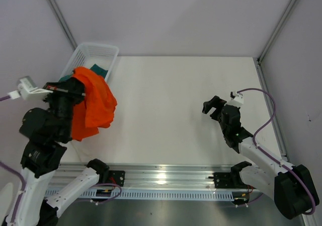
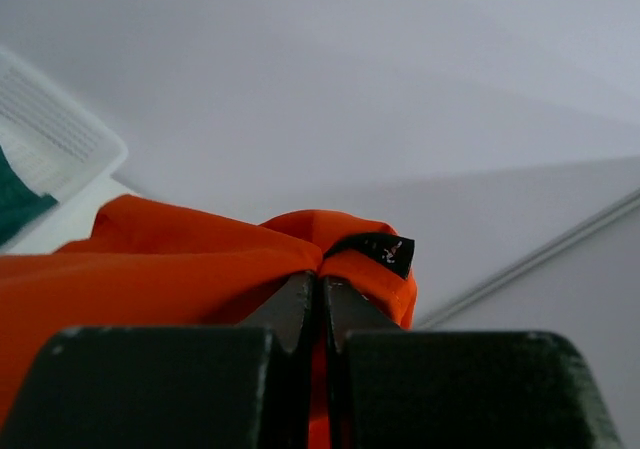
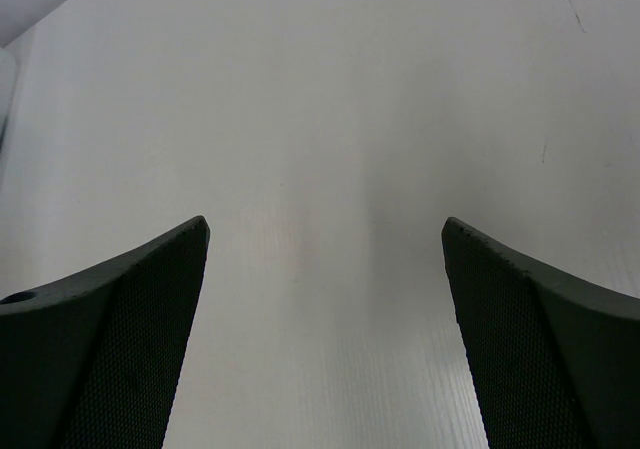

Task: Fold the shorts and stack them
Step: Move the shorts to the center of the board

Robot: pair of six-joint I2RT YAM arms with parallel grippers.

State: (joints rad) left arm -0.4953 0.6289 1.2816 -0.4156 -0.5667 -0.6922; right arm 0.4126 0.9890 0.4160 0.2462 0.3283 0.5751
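**Left end effector clamped on orange shorts beside basket; right end effector apart over bare tabletop**

My left end effector (image 2: pixel 320 283) is pressed together on a bunched fold of the orange shorts (image 1: pixel 96 105). In the wrist view the two fingers meet with only a thin sliver of cloth between them. From the top view the fingertips are buried in the fabric, so I can't see the exact pinch point there.

The orange shorts hang in a crumpled drape from that grip, at the left side of the tabletop (image 1: pixel 166 110), just in front of the basket (image 1: pixel 95 50). Their lower part runs behind my left arm. I can't tell if the hem touches the tabletop. Waistband and drawstring can't be made out. A small black tab (image 2: pixel 385 250) sticks out of the bunch by the fingertips; can't tell what it is.

The teal shorts (image 1: pixel 99 70) lie in the basket, mostly hidden by the orange cloth and my arm. Only a small patch shows, and in the wrist view just a corner at the left edge, cut off.

My right end effector (image 1: pixel 212 105) is on the right side, well apart from both shorts, with its fingers spread wide. The wrist view shows only plain tabletop between them. Its fingers are cut off at the bottom of that view. I can't tell how high above the surface it sits.
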